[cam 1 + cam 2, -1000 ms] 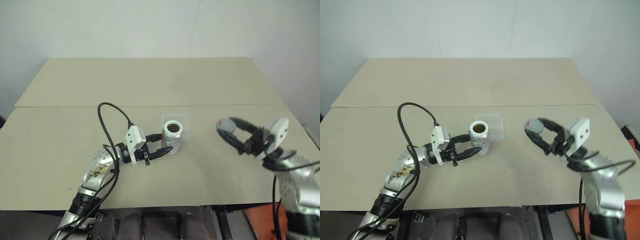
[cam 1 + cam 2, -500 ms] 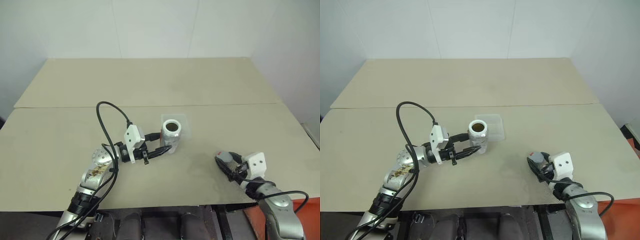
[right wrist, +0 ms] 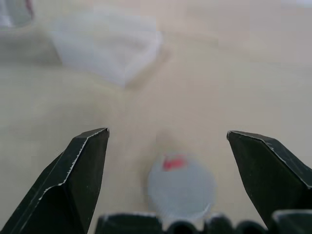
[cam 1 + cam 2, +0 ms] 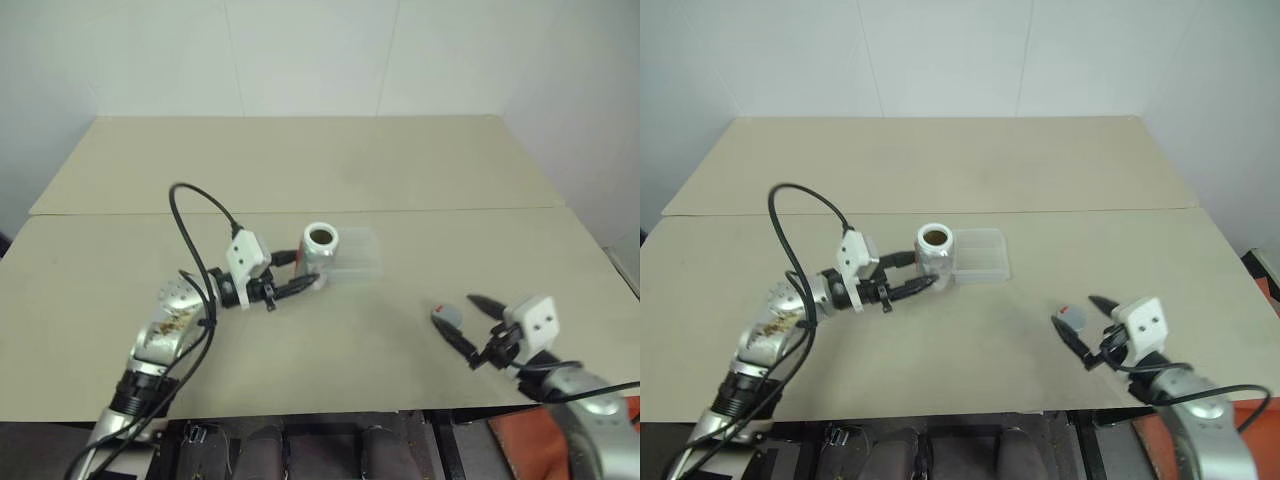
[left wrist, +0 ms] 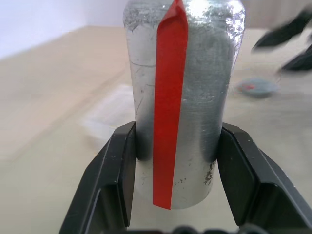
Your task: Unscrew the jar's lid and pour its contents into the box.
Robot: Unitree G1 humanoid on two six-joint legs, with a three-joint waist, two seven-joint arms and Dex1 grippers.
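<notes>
The jar (image 4: 319, 252), silvery with a red stripe, stands upright with its mouth open and something brown inside. My left gripper (image 4: 311, 269) is shut on its lower body, one finger (image 5: 117, 168) on each side. It is held just left of the box (image 4: 356, 255), a clear shallow tray on the table. The lid (image 4: 448, 316), a grey disc with a red mark, lies flat on the table at the right. My right gripper (image 3: 165, 132) is open around the lid (image 3: 180, 187) without touching it, one finger on each side.
The tan table (image 4: 300, 160) stretches far back to a white wall, with a seam across its middle. Its front edge runs just under my arms. A black cable (image 4: 200, 215) loops above my left forearm.
My right gripper came down, set the lid on the table, opened and drew back a little. My left gripper carried the jar left, from in front of the box to its left side.
</notes>
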